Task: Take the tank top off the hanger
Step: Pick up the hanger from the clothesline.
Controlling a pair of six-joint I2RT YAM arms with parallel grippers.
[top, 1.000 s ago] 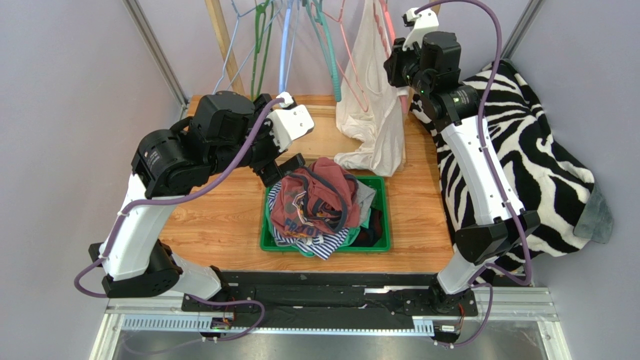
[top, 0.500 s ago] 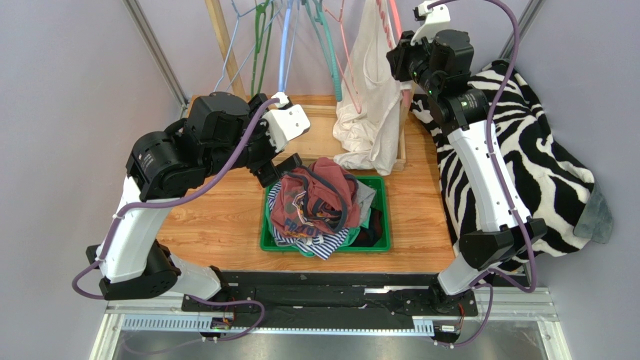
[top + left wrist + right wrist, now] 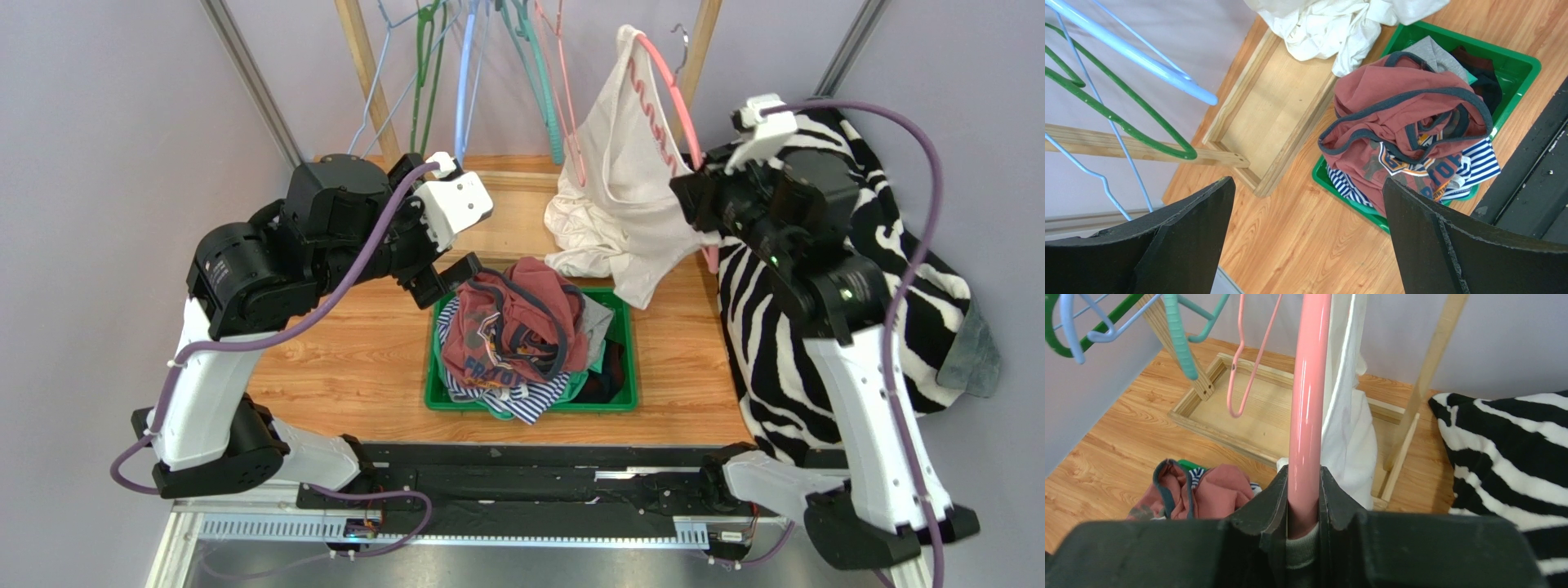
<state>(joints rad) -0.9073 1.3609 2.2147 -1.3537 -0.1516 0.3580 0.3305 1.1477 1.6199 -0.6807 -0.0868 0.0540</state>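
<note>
1. I am looking at a wooden worktop (image 3: 356, 355) boxed in by grey walls (image 3: 123, 147).
2. A zebra blanket (image 3: 908, 282) is draping at 3 o'clock, and spare hangers (image 3: 464, 74) are dangling at 12.
3. A green bin (image 3: 611, 402) of clothes is sitting at the centre.
4. The tank top (image 3: 626, 184) is hanging at 1 o'clock on the pink hanger (image 3: 1308, 386), which the right jaws are clamping. The left jaws are standing wide apart.

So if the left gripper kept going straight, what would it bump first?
Probably the bare wooden table, between the green bin and the rack's wooden base. The open left gripper points down there, though depth is unclear and it might brush the red top.
</note>
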